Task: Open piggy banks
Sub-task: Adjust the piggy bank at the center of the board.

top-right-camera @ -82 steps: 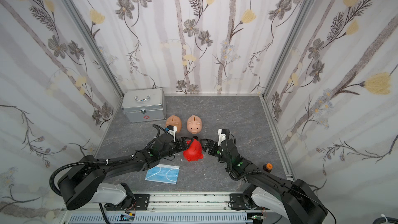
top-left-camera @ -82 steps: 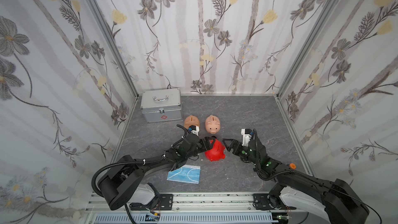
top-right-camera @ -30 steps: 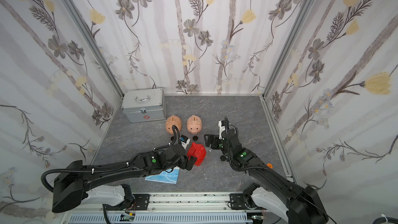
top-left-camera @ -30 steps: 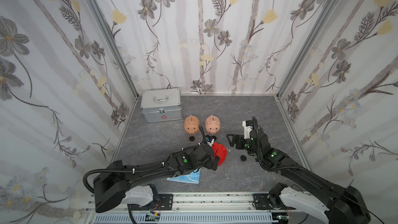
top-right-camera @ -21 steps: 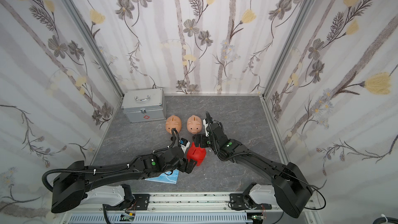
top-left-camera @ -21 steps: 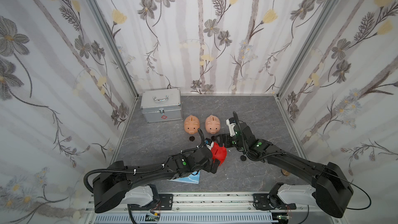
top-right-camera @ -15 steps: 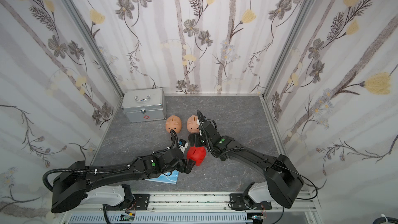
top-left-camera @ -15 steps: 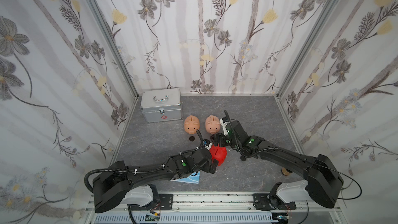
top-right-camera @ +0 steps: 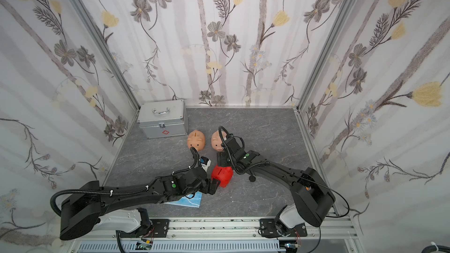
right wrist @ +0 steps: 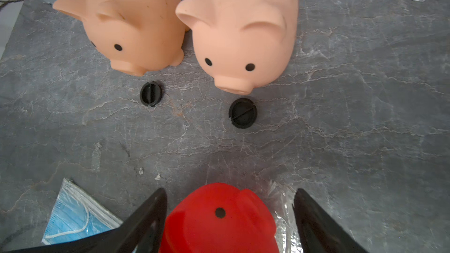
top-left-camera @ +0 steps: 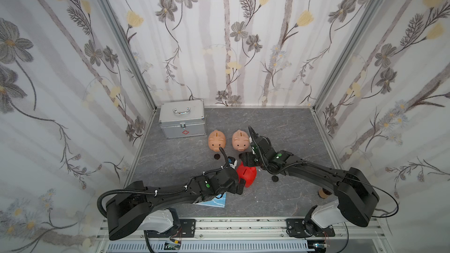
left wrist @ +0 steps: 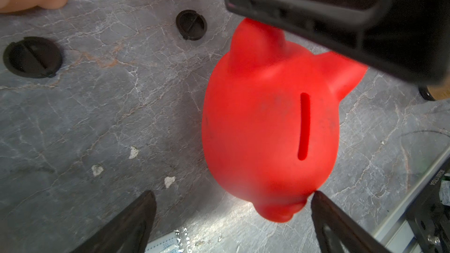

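The red piggy bank (top-left-camera: 248, 175) stands on its feet mid-table, coin slot (left wrist: 304, 127) up. My left gripper (left wrist: 232, 192) is open at its rear, one fingertip (left wrist: 316, 194) right against the pig. My right gripper (right wrist: 230, 189) is open, its jaws either side of the red head (right wrist: 219, 217) with gaps showing. Two peach piggy banks (top-left-camera: 216, 140) (top-left-camera: 239, 139) stand side by side behind it. Loose black plugs (right wrist: 151, 93) (right wrist: 243, 113) lie in front of their snouts. A third plug (top-left-camera: 274, 178) lies right of the red pig.
A silver case (top-left-camera: 181, 118) stands at the back left by the wall. A blue face mask (top-left-camera: 214, 200) lies under my left arm near the front edge. A small tan cylinder (top-left-camera: 322, 193) sits at the front right. Patterned walls close in three sides.
My right arm has swung left from the open table to the red pig's head, and its jaws have narrowed a little. The left gripper has stayed open at the pig's rear.
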### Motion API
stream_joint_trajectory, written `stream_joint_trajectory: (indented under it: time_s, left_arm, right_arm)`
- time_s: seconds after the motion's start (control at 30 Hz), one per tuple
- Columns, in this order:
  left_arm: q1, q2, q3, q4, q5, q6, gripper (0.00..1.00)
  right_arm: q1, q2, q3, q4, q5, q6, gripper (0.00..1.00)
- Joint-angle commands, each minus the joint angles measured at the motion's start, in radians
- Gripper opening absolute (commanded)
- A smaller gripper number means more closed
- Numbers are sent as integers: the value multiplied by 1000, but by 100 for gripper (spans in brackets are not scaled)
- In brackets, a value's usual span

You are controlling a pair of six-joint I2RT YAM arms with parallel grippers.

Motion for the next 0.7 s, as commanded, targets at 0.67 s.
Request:
stream_joint_trajectory:
  time_s: [0.67]
  left_arm:
    - [112, 175, 131, 47, -18, -86, 100]
  right_arm:
    - [-44, -356, -313, 32, -124, 61, 61]
